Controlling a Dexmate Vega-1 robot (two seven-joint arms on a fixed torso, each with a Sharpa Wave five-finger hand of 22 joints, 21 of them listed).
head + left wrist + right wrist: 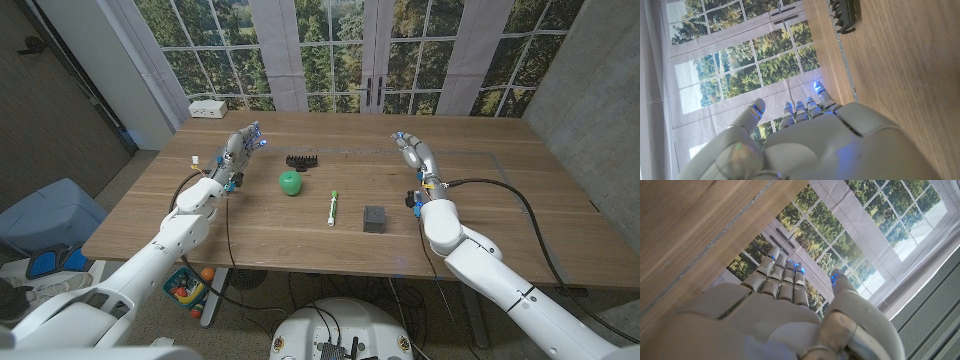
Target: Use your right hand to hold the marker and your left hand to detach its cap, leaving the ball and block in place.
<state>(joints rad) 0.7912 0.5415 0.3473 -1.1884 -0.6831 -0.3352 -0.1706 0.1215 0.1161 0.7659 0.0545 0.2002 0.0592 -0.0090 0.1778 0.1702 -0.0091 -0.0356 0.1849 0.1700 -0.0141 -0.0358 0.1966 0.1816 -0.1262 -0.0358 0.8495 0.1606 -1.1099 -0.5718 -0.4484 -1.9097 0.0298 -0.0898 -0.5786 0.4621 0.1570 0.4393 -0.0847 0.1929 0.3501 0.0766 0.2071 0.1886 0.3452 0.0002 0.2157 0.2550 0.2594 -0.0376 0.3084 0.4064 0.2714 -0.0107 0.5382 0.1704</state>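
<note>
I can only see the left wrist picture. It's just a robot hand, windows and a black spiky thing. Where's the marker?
Observer: The marker lies on the table, between a green ball and a grey block.
Child: Is anyone holding it?
Observer: No. The right hand is open, off to the block's side, touching nothing.
Child: And my hand?
Observer: The left hand is open too, apart from the ball.
Child: Is the spiky thing near the ball?
Observer: Yes, that black clip sits just beyond the ball.
</note>
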